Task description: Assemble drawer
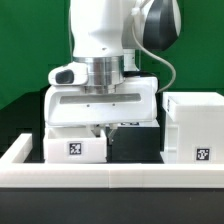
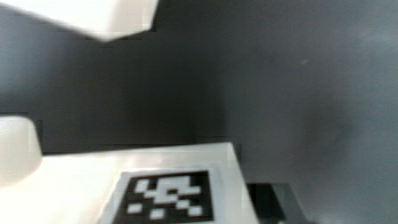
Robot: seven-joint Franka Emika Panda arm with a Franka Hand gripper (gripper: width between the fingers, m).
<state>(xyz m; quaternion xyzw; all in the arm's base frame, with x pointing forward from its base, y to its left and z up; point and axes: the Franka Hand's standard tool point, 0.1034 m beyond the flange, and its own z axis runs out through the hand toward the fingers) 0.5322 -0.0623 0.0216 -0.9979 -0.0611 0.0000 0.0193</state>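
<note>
Just beside the tool [image 1: 103, 128] lies a tagged tray [image 1: 75, 146]; the housing [image 1: 195, 125] stands apart.

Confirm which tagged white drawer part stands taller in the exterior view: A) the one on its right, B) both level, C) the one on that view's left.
A: the box on the exterior view's right rises well above the lower part on its left; each shows one tag on its front.

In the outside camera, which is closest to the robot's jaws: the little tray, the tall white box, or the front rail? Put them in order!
1. Little tray, just beside the jaws, on the exterior view's left.
2. Front rail, along the near edge.
3. Tall white box, on the exterior view's right.
</note>
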